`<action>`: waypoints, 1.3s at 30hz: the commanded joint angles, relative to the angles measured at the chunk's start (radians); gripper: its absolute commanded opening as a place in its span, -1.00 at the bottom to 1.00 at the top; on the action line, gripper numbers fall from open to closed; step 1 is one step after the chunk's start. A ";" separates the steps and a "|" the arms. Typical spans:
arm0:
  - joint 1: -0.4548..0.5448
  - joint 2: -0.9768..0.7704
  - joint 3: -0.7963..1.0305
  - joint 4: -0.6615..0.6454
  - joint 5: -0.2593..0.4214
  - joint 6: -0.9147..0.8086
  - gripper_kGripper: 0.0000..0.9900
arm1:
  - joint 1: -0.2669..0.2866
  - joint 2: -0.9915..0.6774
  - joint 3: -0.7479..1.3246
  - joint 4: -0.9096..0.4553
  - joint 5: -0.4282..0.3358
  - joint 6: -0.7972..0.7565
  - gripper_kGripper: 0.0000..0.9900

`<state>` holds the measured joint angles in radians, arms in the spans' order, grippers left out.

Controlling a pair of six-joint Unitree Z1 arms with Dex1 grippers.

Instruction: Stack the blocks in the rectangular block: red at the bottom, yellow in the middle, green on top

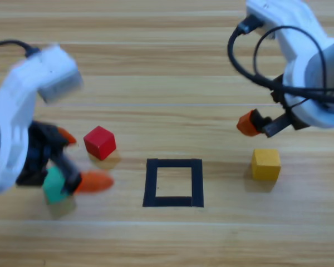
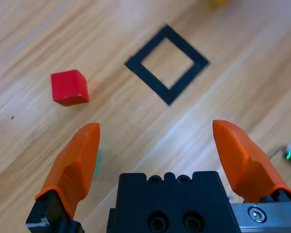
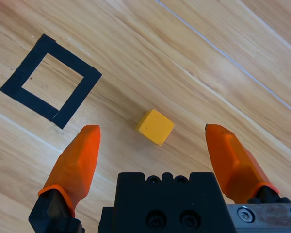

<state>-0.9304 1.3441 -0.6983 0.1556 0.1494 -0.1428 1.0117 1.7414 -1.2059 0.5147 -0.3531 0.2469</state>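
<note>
Both hands gape: left hand (image 1: 72, 161) beside red (image 1: 99, 142), right hand (image 3: 153, 145) over yellow (image 3: 155, 126).

Red cube (image 1: 99, 142), yellow cube (image 1: 265, 164), green cube (image 1: 55, 186) outside tape square (image 1: 173, 183)

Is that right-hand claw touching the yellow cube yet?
Apart. In the right wrist view the yellow cube lies on bare wood beyond the open right gripper, with neither jaw reaching it.

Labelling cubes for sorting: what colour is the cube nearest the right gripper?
Yellow, seen best in the right wrist view, ahead of the open right gripper.
</note>
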 commanded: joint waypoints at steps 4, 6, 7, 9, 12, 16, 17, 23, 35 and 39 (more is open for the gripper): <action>-0.018 0.024 -0.081 0.044 0.191 -0.500 1.00 | -0.008 0.161 -0.130 0.148 -0.026 0.325 1.00; -0.018 0.049 -0.127 0.078 0.219 -0.615 1.00 | -0.027 0.187 -0.132 0.159 -0.024 0.400 1.00; -0.016 0.067 -0.155 0.091 0.223 -0.649 1.00 | -0.042 0.204 -0.142 0.176 -0.004 0.431 1.00; -0.013 0.127 -0.242 0.174 0.242 -0.739 1.00 | -0.068 0.234 -0.170 0.212 0.034 0.471 1.00; -0.002 0.234 -0.388 0.308 0.256 -0.842 1.00 | -0.082 0.248 -0.195 0.255 0.034 0.523 1.00; 0.013 0.357 -0.540 0.444 0.254 -0.977 0.99 | -0.110 0.250 -0.201 0.280 0.048 0.581 1.00; 0.018 0.386 -0.581 0.492 0.254 -1.018 0.98 | -0.116 0.253 -0.201 0.280 0.054 0.588 1.00; 0.067 0.504 -0.725 0.642 0.216 -1.196 0.96 | -0.166 0.293 -0.199 0.280 0.106 0.611 1.00; 0.202 0.782 -1.047 0.909 0.121 -1.342 0.89 | -0.212 0.429 -0.251 0.278 0.166 0.615 0.95; 0.243 0.803 -1.046 0.924 0.085 -1.387 0.88 | -0.214 0.448 -0.259 0.278 0.180 0.615 0.91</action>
<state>-0.7523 2.0919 -1.7442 1.0638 0.2629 -1.5011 0.8312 2.1084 -1.4476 0.7827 -0.1971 0.8590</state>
